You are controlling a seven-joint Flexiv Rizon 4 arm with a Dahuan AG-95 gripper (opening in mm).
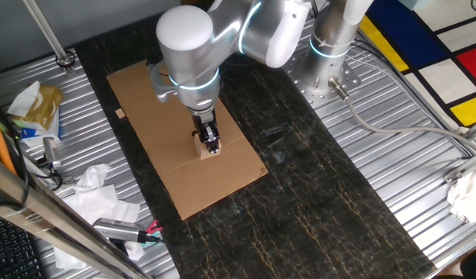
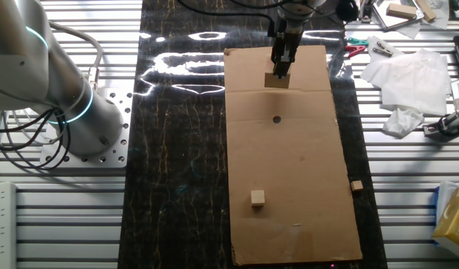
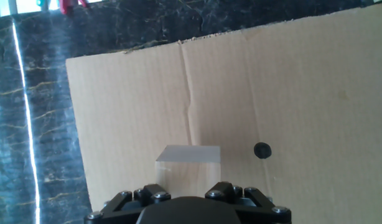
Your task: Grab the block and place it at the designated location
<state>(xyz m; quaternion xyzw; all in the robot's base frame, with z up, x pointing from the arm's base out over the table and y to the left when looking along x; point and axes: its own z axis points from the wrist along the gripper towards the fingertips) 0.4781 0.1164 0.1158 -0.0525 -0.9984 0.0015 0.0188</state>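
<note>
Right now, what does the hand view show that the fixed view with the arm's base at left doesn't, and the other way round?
Only the hand view shows the block's pale top close up between the fingers. Only the fixed view shows a smaller cube lower on the cardboard, a tiny chip off its edge, and the arm's base. Both show the block, the black dot and the cardboard's crease.

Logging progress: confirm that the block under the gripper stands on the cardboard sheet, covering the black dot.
Not covering it. The block is held in the gripper above the cardboard sheet, and the black dot lies bare, as the hand view shows.
</note>
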